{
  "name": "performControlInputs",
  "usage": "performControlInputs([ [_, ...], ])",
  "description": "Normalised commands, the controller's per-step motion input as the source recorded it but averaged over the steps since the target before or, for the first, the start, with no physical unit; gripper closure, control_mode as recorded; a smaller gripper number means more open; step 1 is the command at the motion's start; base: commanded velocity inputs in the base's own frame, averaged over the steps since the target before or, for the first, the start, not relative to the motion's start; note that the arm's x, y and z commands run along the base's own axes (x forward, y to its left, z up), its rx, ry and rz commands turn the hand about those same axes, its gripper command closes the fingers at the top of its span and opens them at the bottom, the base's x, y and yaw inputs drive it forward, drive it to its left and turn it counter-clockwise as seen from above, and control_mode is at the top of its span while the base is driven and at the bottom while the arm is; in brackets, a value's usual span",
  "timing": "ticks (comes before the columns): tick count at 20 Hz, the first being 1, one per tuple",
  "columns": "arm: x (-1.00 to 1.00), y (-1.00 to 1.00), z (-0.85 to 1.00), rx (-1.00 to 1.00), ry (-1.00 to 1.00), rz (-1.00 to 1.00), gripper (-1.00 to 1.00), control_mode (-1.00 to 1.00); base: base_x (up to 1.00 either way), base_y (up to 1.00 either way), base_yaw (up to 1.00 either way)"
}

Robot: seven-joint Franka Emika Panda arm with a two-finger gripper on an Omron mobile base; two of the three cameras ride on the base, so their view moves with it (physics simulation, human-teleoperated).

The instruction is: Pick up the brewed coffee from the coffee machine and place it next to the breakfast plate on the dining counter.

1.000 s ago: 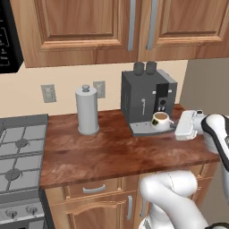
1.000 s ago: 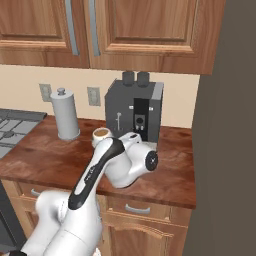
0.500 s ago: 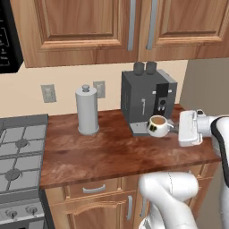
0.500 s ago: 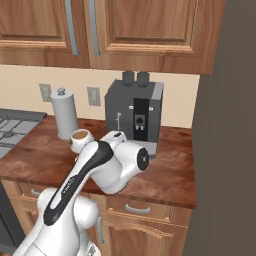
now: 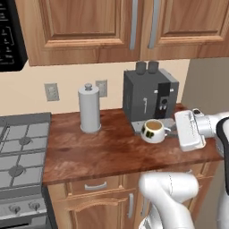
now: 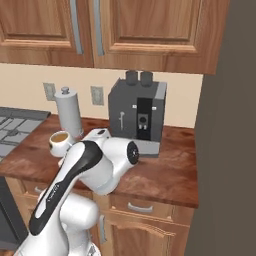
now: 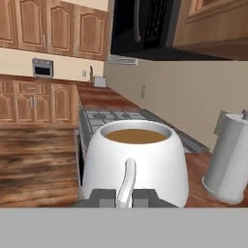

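Gripper (image 7: 124, 197) horizontal, fingers closed on mug (image 5: 153, 131) handle; mug held clear of coffee machine (image 5: 149, 95) drip tray.

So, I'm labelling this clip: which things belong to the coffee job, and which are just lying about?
Job: mug of coffee, coffee machine, gripper shut on the mug's handle.
Lying about: grey canister, gas stove, wall outlets.

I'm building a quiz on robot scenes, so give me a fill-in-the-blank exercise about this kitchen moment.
1. The tool is closed on the mug's ____.
2. The mug holds light-brown ____.
3. The coffee machine has two black ____ on top.
4. In the left base view, the grey canister stands to the ____ of the coffee machine.

Missing words: handle; coffee; knobs; left
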Motion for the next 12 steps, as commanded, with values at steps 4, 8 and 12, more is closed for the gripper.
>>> performControlInputs([
  [4,0.0,0.0,0.0,0.0,0.0,0.0,1.0,1.0,-0.42,0.58,0.24],
  [8,0.0,0.0,0.0,0.0,0.0,0.0,1.0,1.0,-0.51,0.76,0.37],
  [12,0.0,0.0,0.0,0.0,0.0,0.0,1.0,1.0,-0.28,0.49,0.63],
])
